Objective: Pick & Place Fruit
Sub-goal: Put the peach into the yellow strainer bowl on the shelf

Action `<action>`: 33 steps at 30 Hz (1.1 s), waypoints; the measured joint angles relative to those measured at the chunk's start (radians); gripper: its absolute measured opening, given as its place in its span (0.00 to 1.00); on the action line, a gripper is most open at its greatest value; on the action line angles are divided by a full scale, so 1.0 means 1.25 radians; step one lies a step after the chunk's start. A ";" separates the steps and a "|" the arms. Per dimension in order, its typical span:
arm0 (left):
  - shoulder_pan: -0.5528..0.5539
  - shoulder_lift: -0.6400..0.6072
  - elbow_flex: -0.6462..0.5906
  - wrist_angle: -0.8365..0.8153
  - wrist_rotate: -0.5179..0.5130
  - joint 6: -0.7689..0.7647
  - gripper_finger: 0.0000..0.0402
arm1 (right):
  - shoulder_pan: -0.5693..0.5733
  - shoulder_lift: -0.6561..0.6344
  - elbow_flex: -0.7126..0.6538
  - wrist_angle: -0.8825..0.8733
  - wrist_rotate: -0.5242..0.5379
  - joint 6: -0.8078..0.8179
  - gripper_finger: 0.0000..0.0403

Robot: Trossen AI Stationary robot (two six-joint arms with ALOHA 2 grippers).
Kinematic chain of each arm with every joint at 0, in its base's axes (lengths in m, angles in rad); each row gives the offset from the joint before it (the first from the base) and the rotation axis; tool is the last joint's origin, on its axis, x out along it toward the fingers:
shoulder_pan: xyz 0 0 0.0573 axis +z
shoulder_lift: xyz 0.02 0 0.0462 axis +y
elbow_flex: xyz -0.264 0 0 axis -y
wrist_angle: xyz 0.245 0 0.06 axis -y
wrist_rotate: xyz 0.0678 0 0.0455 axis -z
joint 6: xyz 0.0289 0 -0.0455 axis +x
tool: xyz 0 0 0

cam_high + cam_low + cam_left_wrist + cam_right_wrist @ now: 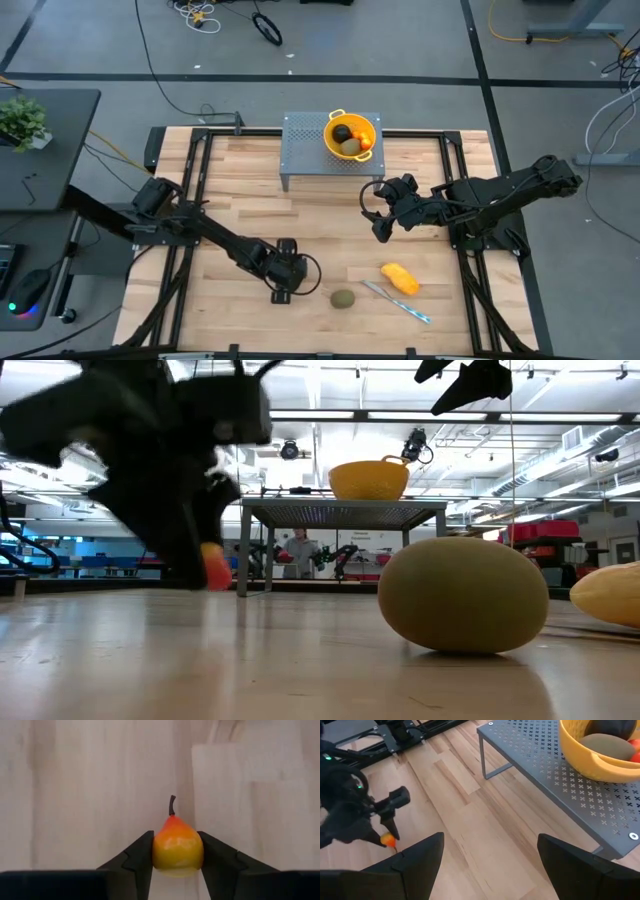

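yellow colander (pixel 338 123), grey perforated stand (pixel 305 150), knife (pixel 398 302)

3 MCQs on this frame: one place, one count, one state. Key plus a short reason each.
1. Where is the yellow colander?
A. On the grey perforated stand
B. On the bare wooden table
C. In the right tool

2. How many fruits lie loose on the table, outside the colander and not in a tool?
A. One
B. Two
C. Four

3. What is the left tool doing?
A. Open, holding nothing
B. Closed on the knife
C. Closed on a small yellow-orange pear

Key:
1 A: the high view shows the colander on the stand.
2 B: only the olive-green oval and the yellow-orange oblong lie loose, near the knife.
3 C: in the left wrist view both fingers press the pear's sides; the right tool stands open over the table.
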 joint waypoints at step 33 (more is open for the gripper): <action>0.153 -0.277 0.086 -0.166 -0.153 0.162 0.36 | 0.000 0.000 0.000 0.012 0.000 -0.015 0.82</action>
